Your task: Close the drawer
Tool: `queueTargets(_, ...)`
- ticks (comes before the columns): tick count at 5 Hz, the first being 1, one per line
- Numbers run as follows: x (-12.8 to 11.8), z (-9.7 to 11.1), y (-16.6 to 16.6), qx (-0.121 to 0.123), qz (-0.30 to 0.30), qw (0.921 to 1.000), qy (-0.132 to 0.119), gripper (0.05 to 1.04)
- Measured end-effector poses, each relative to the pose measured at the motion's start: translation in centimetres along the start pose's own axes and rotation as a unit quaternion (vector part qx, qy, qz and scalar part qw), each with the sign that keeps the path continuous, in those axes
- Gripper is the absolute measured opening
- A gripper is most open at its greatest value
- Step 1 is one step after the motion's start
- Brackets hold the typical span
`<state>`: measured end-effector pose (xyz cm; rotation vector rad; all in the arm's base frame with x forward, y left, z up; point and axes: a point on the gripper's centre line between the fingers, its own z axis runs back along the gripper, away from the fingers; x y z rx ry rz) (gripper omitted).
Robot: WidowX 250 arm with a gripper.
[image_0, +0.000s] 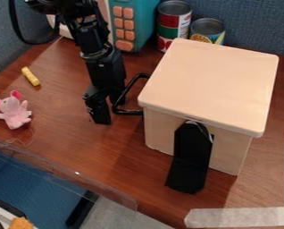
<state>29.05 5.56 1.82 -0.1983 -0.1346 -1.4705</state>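
drawer handle (130,112): at left side of wooden box (210,85); drawer seems nearly or fully in. gripper (101,118) just left of handle; open or closed, cannot tell. step, judged: final push. next: press right, check flush, then back off.

I'm seeing a blue-gray fabric partition (252,20) running along the far side, above a reddish-brown wood-grain tabletop (117,154). Pale tape (240,218) is marking its near right, light is glinting off clear edging (64,171), and gray floor (117,219) is showing below.
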Motion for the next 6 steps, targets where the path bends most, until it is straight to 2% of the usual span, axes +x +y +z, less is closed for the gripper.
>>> queueTargets(1, 0.1, 0.0, 0.0, 0.003, -0.005, 1.0000, -0.001, 1.000)
queueTargets(2, -1.8, 0.7, 0.5, 0.025, 0.021, 0.9994, 0.004, 0.999)
queueTargets(3, -6.5, 4.1, 1.9, 0.118, 0.106, 0.9859, 0.055, 0.999)
queueTargets(4, -8.5, 5.7, 3.0, 0.176, 0.186, 0.9637, 0.077, 0.999)
queueTargets(5, -9.1, 7.5, 2.8, 0.197, 0.211, 0.9534, 0.086, 0.999)
queueTargets(6, -9.2, 10.3, 1.9, 0.183, 0.230, 0.9480, 0.121, 0.999)
